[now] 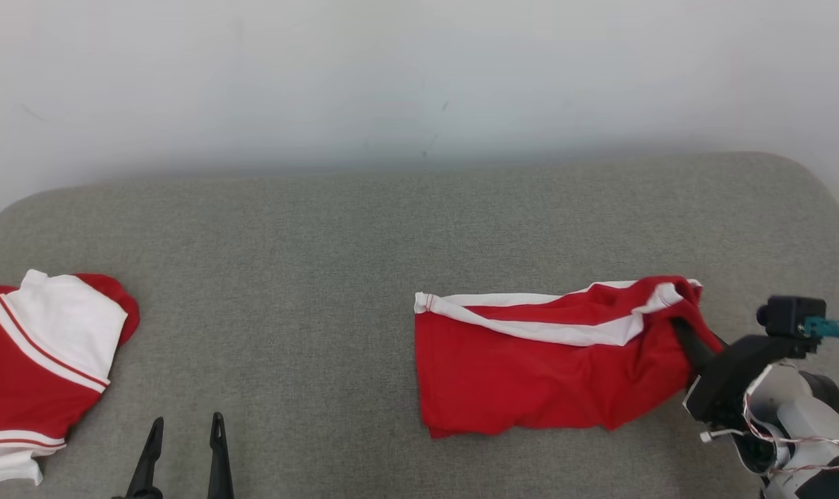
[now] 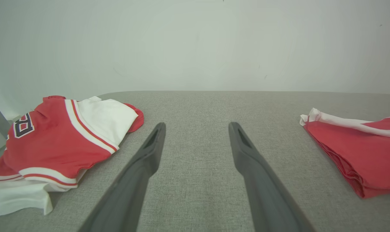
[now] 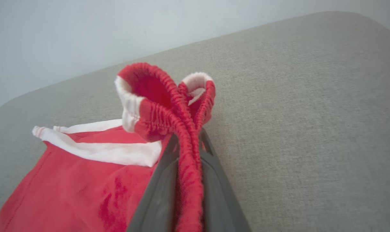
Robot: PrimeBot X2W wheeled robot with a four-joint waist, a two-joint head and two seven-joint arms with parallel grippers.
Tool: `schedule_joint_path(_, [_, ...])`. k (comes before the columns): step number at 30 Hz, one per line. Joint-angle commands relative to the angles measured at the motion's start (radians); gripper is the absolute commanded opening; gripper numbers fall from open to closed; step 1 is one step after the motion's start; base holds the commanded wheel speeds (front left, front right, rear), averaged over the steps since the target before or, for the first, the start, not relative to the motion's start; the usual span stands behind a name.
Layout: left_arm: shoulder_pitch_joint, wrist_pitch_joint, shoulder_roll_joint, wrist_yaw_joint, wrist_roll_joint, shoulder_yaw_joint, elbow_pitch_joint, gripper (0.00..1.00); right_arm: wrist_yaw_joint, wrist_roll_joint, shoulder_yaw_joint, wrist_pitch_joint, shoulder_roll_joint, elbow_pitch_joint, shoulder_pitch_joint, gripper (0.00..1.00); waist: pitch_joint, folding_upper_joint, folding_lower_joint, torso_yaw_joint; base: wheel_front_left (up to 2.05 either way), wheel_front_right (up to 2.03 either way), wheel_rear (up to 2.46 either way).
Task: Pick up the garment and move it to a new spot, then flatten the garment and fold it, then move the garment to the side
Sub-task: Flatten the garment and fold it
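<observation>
Nearest the robot, the left gripper (image 1: 187, 426) hovers low over the grey padded surface (image 1: 322, 235), its two dark fingers spread wide and holding nothing. To the right, the right gripper (image 3: 188, 138) is pinched shut on the garment (image 1: 530, 374). The garment is a pair of red shorts with white side bands and a gathered elastic waistband. The waistband passes between the right fingers and loops up just past their tips, raised off the surface. The rest of the shorts lies flat and folded, right of centre. Its long axis runs left to right, with the waistband end at the right and the hem pointing left. A red-and-white jersey (image 1: 38, 360) lies well apart at the far left. A pale wall (image 1: 392, 69) stands behind.
</observation>
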Motion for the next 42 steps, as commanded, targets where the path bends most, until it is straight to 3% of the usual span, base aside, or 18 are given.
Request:
schedule_joint_path(1, [0.007, -0.003, -0.002, 0.002, -0.001, 0.001, 0.0, 1.0, -0.002, 0.048, 0.006, 0.042, -0.001, -0.044, 0.01, 0.0, -0.005, -0.0001, 0.0, -0.009, 0.0, 0.0, 0.0])
schedule_joint_path(8, [-0.005, -0.003, -0.003, 0.001, -0.002, -0.006, 0.002, 1.0, -0.002, 0.222, 0.014, 0.237, 0.032, -0.237, 0.008, 0.0, -0.005, -0.0001, 0.0, -0.013, 0.0, 0.0, 0.0])
schedule_joint_path(13, [-0.017, -0.003, -0.003, 0.008, -0.019, -0.029, 0.006, 1.0, -0.002, 0.274, 0.008, 0.357, 0.088, -0.28, -0.005, 0.0, -0.001, -0.0001, 0.0, 0.008, 0.0, 0.0, 0.0])
schedule_joint_path(23, [-0.045, -0.003, -0.003, 0.026, -0.055, -0.088, 0.018, 1.0, -0.002, 0.226, -0.064, 0.479, 0.236, -0.158, -0.088, 0.0, 0.017, -0.0001, 0.0, 0.077, 0.0, 0.0, 0.0])
schedule_joint_path(35, [-0.081, -0.003, -0.003, 0.043, -0.081, -0.143, 0.038, 1.0, -0.002, 0.051, -0.13, 0.466, 0.327, 0.024, -0.166, 0.0, 0.044, -0.0001, 0.0, 0.145, 0.0, 0.0, 0.0])
schedule_joint_path(36, [-0.082, -0.003, -0.003, 0.045, -0.082, -0.143, 0.039, 1.0, -0.002, 0.029, -0.129, 0.458, 0.331, 0.027, -0.172, 0.27, 0.044, -0.0001, 0.0, 0.147, 0.0, 0.0, 0.0])
schedule_joint_path(37, [-0.082, -0.003, -0.003, 0.047, -0.083, -0.144, 0.04, 1.0, -0.002, 0.015, -0.125, 0.448, 0.333, 0.025, -0.178, 0.73, 0.044, -0.0001, 0.0, 0.149, 0.0, 0.0, 0.0])
schedule_joint_path(38, [-0.08, -0.003, -0.003, 0.048, -0.083, -0.141, 0.04, 1.0, -0.002, 0.017, -0.137, 0.443, 0.34, 0.033, -0.175, 1.0, 0.043, -0.0001, 0.0, 0.149, 0.0, 0.0, 0.0])
schedule_joint_path(42, [-0.063, -0.003, -0.003, 0.047, -0.075, -0.121, 0.038, 1.0, -0.002, 0.013, -0.156, 0.431, 0.35, 0.015, -0.171, 1.0, 0.032, -0.0001, 0.0, 0.137, 0.0, 0.0, 0.0])
